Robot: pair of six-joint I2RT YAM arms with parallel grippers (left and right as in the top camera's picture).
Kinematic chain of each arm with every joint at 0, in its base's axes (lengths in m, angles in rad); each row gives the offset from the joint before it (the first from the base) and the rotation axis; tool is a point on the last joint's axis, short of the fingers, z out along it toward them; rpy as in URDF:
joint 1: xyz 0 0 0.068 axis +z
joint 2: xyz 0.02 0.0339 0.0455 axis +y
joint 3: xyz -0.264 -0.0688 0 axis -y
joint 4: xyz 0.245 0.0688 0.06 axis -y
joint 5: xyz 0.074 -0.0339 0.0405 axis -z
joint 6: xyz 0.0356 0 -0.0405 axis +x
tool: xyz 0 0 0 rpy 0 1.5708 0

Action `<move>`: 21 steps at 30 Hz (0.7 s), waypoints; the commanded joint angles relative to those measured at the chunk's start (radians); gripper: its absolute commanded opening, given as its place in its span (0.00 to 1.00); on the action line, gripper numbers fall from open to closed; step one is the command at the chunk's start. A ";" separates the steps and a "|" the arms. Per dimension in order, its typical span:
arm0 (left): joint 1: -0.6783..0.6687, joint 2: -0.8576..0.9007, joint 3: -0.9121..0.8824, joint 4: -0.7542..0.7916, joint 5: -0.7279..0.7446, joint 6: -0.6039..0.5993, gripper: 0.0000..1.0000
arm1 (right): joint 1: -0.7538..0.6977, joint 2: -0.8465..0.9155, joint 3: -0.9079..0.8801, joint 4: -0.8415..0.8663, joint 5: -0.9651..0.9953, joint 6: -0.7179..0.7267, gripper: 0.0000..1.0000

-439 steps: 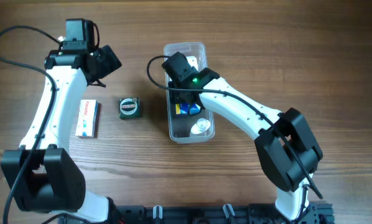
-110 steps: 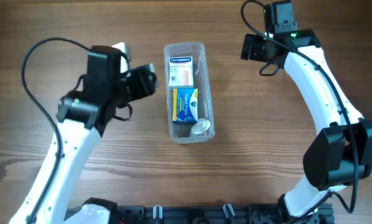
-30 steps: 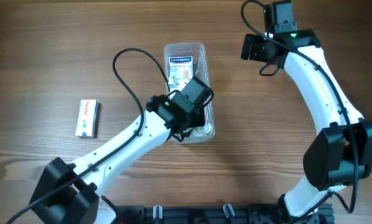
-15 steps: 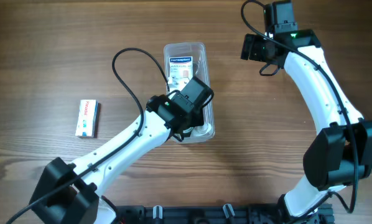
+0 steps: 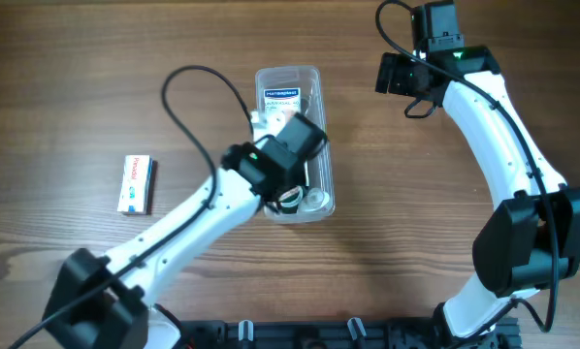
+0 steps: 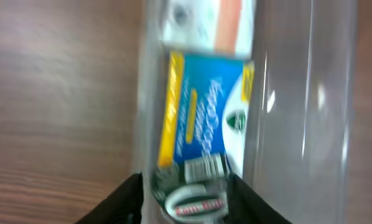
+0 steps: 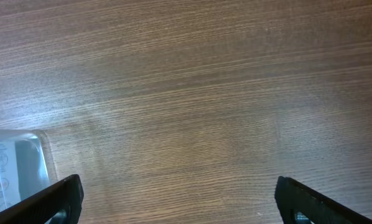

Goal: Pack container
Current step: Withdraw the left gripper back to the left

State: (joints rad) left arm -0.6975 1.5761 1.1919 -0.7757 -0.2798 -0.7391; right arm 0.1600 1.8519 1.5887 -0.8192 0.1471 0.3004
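Note:
The clear container (image 5: 314,82) lies at mid-table; its wall (image 6: 298,93) and a corner (image 7: 18,162) also show in the wrist views. Inside are a white box (image 5: 280,102), a blue-and-yellow box (image 6: 204,112) and a white round piece (image 5: 316,200). My left gripper (image 6: 186,202) reaches into the container's near end. A green tape measure (image 6: 195,200) shows blurred between its fingertips, close to both; I cannot tell whether they press on it. My right gripper (image 7: 178,199) stands wide open over bare wood, right of the container.
A white cardboard box (image 5: 135,184) lies on the table far to the left. The left arm's black cable (image 5: 188,82) loops over the wood beside the container. The right arm (image 5: 503,126) arches along the right side.
The left arm has moved only a little, uncovering part of the tape measure at the container's near end. The right arm has not moved.

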 commanded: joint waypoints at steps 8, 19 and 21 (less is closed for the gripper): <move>0.360 -0.221 0.047 0.000 -0.181 0.317 0.72 | -0.002 -0.021 0.014 0.001 0.009 -0.011 1.00; 0.734 -0.096 0.042 -0.003 -0.008 0.515 1.00 | -0.002 -0.021 0.014 0.000 0.009 -0.011 1.00; 0.769 -0.063 0.042 -0.003 0.027 0.563 1.00 | -0.002 -0.021 0.014 0.000 0.009 -0.011 1.00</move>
State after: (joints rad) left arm 0.0116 1.4548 1.2297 -0.7784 -0.3550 -0.3138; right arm 0.1600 1.8519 1.5887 -0.8192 0.1471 0.3004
